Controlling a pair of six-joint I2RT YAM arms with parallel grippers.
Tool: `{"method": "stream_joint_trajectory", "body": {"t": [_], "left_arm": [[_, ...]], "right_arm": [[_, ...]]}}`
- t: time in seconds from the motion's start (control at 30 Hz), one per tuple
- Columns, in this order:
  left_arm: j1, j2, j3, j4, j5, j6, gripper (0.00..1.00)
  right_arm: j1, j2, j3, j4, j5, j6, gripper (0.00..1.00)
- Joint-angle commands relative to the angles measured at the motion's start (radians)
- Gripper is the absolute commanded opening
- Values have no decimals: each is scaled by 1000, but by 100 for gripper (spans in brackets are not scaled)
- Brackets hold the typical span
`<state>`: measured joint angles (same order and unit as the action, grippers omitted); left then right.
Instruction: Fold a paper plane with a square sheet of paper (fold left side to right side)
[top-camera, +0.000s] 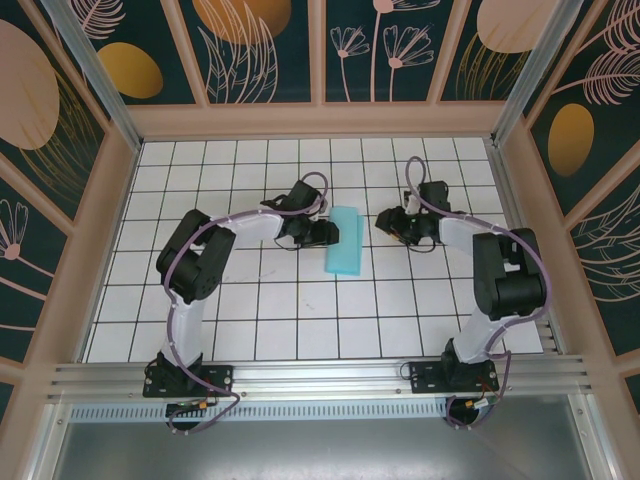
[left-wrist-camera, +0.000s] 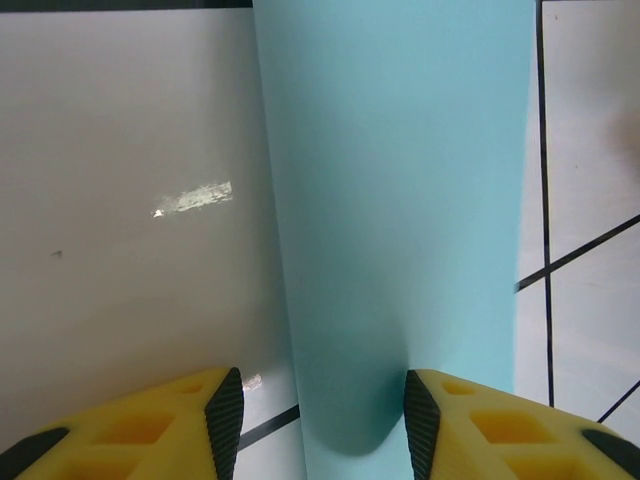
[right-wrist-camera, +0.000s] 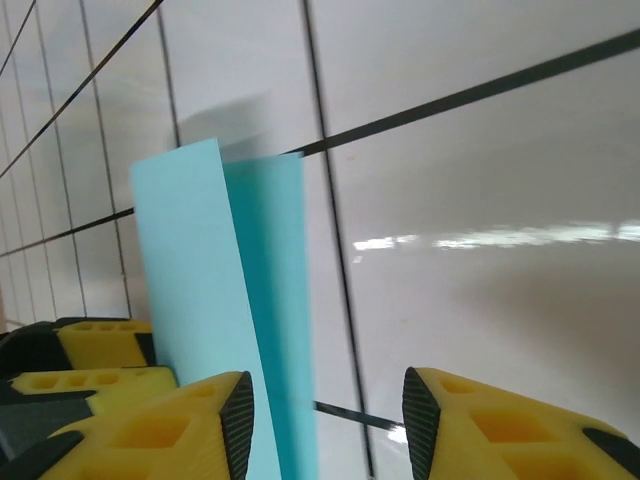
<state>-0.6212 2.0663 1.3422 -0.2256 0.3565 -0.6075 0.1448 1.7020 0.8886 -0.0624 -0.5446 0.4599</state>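
Now, smooth turquoise paper (top-camera: 346, 241), a narrow folded rectangle.

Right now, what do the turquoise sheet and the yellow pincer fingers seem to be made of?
The sheet looks like thin matte paper: it lies folded over itself, thin-edged and without shine. The pincer fingers look like moulded yellow plastic with hollow pockets, faced with ribbed black pads, probably rubber.

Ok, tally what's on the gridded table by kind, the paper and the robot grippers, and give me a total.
Folded turquoise paper sheet: 1
Two-finger grippers with yellow fingers: 2 (left gripper, right gripper)
Total: 3
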Motion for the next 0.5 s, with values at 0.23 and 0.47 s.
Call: {"method": "stream_joint_trajectory", "body": {"t": [0.23, 0.47], "left_arm": [[-21, 49, 70, -116, -23, 90, 46], [-27, 66, 96, -135, -25, 98, 46]], "right_arm": [[-39, -55, -62, -39, 32, -43, 47], [-40, -51, -59, -39, 26, -43, 48]]}}
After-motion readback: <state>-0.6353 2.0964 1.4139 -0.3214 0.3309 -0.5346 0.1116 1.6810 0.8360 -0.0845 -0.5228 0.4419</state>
